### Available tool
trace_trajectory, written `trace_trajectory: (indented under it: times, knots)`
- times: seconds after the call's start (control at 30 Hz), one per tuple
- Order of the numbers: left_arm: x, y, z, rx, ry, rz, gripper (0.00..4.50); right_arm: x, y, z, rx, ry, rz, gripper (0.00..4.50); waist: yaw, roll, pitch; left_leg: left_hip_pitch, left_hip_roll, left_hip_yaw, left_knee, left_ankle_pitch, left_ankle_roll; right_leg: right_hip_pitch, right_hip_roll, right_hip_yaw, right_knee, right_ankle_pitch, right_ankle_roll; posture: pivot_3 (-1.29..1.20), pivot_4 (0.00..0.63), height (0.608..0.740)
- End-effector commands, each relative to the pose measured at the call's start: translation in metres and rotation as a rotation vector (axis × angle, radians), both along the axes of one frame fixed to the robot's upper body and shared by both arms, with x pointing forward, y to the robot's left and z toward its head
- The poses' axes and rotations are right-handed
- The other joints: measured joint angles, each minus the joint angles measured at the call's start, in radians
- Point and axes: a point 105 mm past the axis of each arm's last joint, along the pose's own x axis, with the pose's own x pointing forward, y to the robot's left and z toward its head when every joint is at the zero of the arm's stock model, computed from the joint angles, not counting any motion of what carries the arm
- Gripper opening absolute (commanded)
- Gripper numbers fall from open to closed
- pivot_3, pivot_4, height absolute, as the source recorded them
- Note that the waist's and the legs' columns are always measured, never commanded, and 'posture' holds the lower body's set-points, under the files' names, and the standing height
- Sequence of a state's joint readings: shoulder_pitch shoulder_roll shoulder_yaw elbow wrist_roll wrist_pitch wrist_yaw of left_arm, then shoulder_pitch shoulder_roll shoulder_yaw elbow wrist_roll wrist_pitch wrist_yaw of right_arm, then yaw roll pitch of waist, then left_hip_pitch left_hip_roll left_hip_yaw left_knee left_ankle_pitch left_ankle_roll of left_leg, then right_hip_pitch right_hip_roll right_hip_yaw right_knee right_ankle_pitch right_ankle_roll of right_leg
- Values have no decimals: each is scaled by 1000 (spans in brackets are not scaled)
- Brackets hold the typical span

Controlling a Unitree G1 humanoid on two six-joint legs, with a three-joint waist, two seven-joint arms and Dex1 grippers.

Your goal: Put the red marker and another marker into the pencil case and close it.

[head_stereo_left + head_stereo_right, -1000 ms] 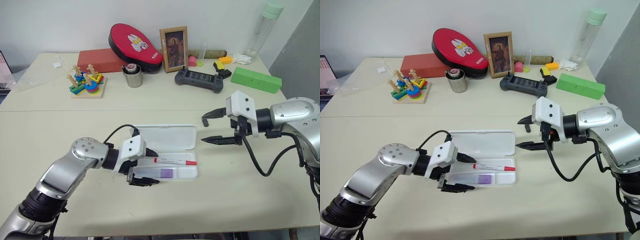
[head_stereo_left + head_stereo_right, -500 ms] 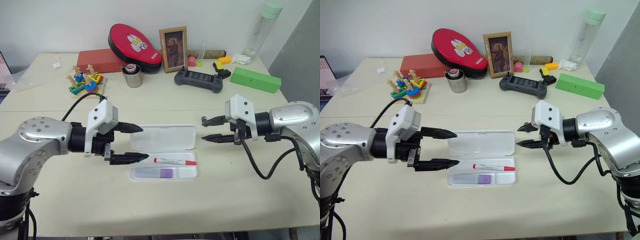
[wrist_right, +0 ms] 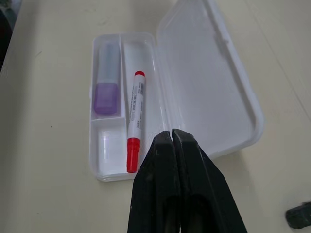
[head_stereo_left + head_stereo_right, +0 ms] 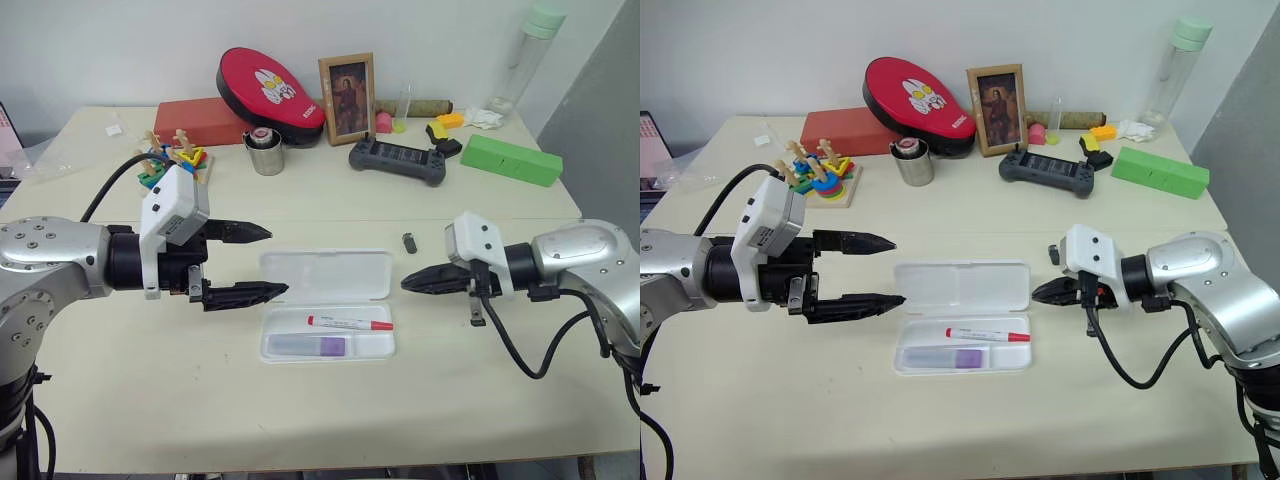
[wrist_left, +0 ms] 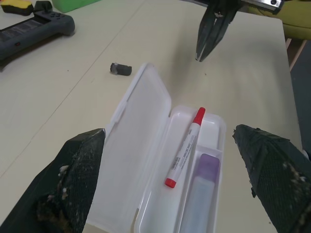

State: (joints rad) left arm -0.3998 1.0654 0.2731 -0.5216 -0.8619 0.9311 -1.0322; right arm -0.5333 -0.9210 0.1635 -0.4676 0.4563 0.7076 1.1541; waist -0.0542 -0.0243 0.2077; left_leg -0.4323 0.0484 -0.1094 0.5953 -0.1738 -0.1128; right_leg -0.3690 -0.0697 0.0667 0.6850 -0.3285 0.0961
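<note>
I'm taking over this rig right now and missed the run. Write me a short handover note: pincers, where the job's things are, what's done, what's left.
Left pincer: open, empty, hovering to the left of the pencil case.
Right pincer: shut, empty, just right of the open lid, tips pointing at it.
Red marker and purple-capped marker: both lying inside the case's tray, in separate compartments.
Done: both markers are in.
Left: fold the lid over the tray and press it closed. The right pincer looks best placed to do it.
</note>
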Motion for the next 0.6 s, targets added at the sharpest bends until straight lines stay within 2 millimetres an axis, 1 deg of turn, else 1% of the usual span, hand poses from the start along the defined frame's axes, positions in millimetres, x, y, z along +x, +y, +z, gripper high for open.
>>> trace_trajectory:
  times: [0.03,0.3,0.6]
  knots:
    - [-1,0,7,7,-53,8,4500,-5,6,-14,-8,26,28,24,0,0,0,0,0,0,0,0,0,0,0,0,0,0,0,0,150,740]
    - [3,1,7,7,-64,18,4500,2,9,-40,-38,86,18,24,-1,0,0,0,0,0,2,0,0,0,0,0,3,0,0,0,150,740]
    - [6,2,6,9,-71,33,4500,-1,8,-50,-75,126,38,24,-1,0,0,0,0,0,3,0,0,0,0,0,3,0,0,0,150,740]
